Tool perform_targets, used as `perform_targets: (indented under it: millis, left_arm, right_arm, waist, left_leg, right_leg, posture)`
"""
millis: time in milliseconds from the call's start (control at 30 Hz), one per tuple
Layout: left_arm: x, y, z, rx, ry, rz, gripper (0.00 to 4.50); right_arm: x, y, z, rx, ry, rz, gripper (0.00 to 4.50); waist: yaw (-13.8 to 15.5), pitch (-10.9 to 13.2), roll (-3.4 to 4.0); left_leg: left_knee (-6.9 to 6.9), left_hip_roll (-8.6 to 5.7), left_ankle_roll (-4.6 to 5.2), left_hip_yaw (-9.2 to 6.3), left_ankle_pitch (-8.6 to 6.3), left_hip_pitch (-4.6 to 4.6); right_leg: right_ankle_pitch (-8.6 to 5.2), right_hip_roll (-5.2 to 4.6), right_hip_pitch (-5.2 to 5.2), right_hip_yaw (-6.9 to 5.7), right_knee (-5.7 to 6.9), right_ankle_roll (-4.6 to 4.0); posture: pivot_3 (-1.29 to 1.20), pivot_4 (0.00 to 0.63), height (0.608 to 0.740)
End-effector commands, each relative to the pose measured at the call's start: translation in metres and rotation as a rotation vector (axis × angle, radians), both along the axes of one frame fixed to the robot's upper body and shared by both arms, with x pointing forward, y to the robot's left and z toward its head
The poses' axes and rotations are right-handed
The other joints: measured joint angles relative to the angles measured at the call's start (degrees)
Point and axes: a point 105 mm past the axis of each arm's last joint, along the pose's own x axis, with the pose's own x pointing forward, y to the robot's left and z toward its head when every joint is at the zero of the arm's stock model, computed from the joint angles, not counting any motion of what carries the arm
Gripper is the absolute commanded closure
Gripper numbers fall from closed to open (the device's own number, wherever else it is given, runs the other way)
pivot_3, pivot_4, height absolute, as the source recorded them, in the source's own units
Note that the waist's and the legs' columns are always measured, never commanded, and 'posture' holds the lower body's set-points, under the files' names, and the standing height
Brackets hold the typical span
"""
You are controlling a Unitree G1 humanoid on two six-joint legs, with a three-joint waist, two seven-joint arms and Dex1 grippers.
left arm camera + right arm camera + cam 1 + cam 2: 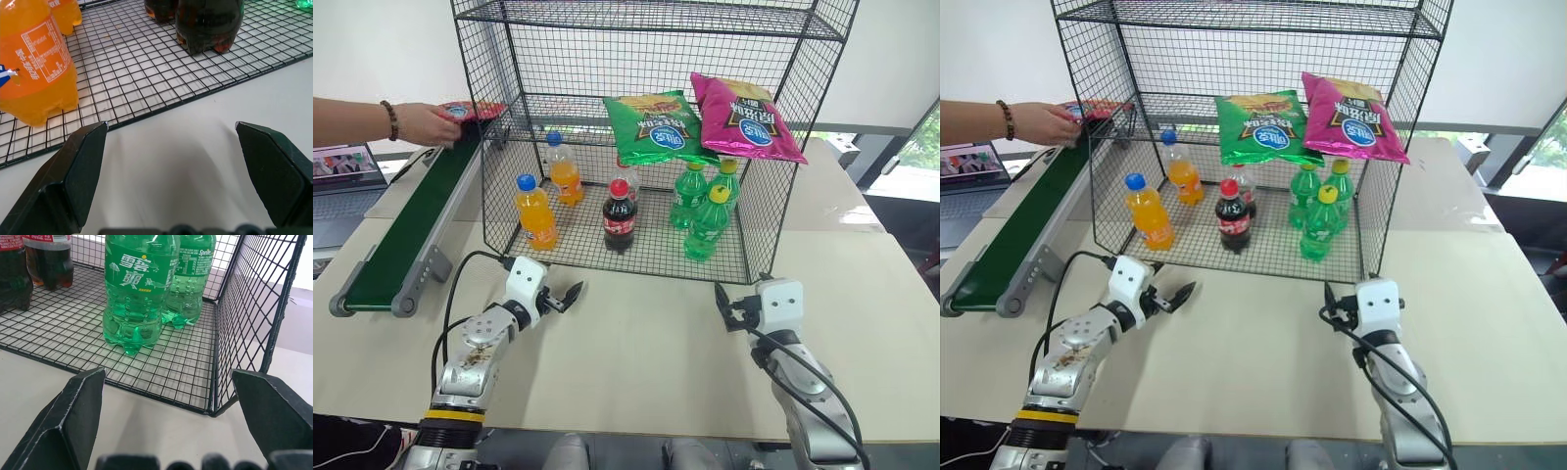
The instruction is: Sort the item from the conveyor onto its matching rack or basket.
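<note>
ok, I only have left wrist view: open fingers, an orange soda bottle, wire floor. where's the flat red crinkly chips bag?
Observer: The flat red crinkly chips bag lies at the far end of the long dark-green conveyor belt, with a person's hand touching it.
Operator: Any chips racked yet?
Observer: A green chips bag and a magenta-pink chips bag lie side by side on the middle tier of the large black wire-mesh rack, above the drink bottles.
Operator: Other arm?
Observer: The right gripper is open and empty, in front of the rack's front right corner.
</note>
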Motion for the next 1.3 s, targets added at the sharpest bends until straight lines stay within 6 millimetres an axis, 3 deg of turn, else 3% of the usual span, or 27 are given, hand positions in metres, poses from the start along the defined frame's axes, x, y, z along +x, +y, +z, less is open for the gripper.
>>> perform_targets:
  millis: [33,233,367,467,667,800,1000,1300]
  left_arm:
    - [-0.001,0.006,0.013,-0.004,-0.048,0.004,0.03]
    - [-0.011,0.02,0.027,-0.109,-0.015,-0.007,0.03]
    - [-0.025,0.03,0.06,-0.321,-0.018,0.003,0.03]
    - [-0.034,0.054,0.083,-0.504,-0.031,0.088,0.03]
    - [-0.049,0.104,0.113,-0.803,-0.085,0.275,0.03]
    - [-0.066,0.133,0.113,-0.962,-0.097,0.387,0.03]
    - [-0.091,0.175,0.094,-1.171,-0.058,0.621,0.03]
    - [-0.1,0.198,0.102,-1.303,-0.071,0.662,0.03]
  right_arm:
    - [-0.001,0.002,0.014,-0.014,-0.06,0.016,0.0]
    - [-0.001,0.014,0.027,-0.011,-0.085,0.15,0.0]
    - [-0.012,0.039,0.043,0.028,-0.11,0.427,0.0]
    - [-0.023,0.058,0.056,0.034,-0.105,0.679,0.0]
    - [-0.027,0.08,0.082,0.033,-0.138,0.95,0.0]
    - [-0.031,0.097,0.094,0.034,-0.188,1.074,0.0]
    - [-0.04,0.114,0.116,0.055,-0.289,1.241,0.0]
    - [-0.039,0.123,0.125,0.036,-0.325,1.316,0.0]
  waist:
    - [0.0,0.0,0.0]
    - [-0.2,0.0,0.0]
    - [-0.2,0.0,0.0]
    - [-0.4,0.0,-0.01]
    - [-0.8,0.0,-0.04]
    - [-0.6,0.0,-0.06]
    - [-0.2,0.0,-0.05]
    - [0.0,0.0,-0.18]
  left_leg:
    - [0.0,0.0,0.0,0.0,0.0,0.0]
    - [0.0,0.0,0.01,0.0,-0.01,0.0]
    - [0.01,0.01,0.05,0.0,-0.03,-0.02]
    - [0.1,0.01,0.13,0.0,-0.08,-0.02]
    - [0.47,0.01,0.41,-0.07,-0.24,0.01]
    - [0.5,0.0,0.41,-0.1,-0.25,0.0]
    - [0.48,0.01,0.4,-0.11,-0.24,0.01]
    - [0.42,0.0,0.34,-0.13,-0.22,0.03]
  right_leg:
    - [0.0,0.0,0.0,0.0,0.0,0.0]
    - [0.0,0.0,-0.01,0.0,0.01,0.0]
    - [-0.01,-0.01,0.0,0.0,0.02,0.02]
    - [-0.02,-0.01,0.05,0.0,0.02,0.04]
    - [-0.03,0.01,0.18,0.0,0.13,0.06]
    - [-0.04,0.0,0.21,-0.02,0.06,0.07]
    - [-0.03,0.0,0.17,-0.02,0.1,0.06]
    - [-0.03,0.0,0.15,-0.1,0.1,0.03]
  posture:
    - [0.0,0.15,0.74]
    - [0.0,0.15,0.74]
    - [0.0,0.15,0.74]
    - [0.0,0.15,0.74]
    - [0.0,0.15,0.74]
    - [0.0,0.15,0.74]
    - [0.0,0.15,0.74]
    - [0.0,0.15,0.74]
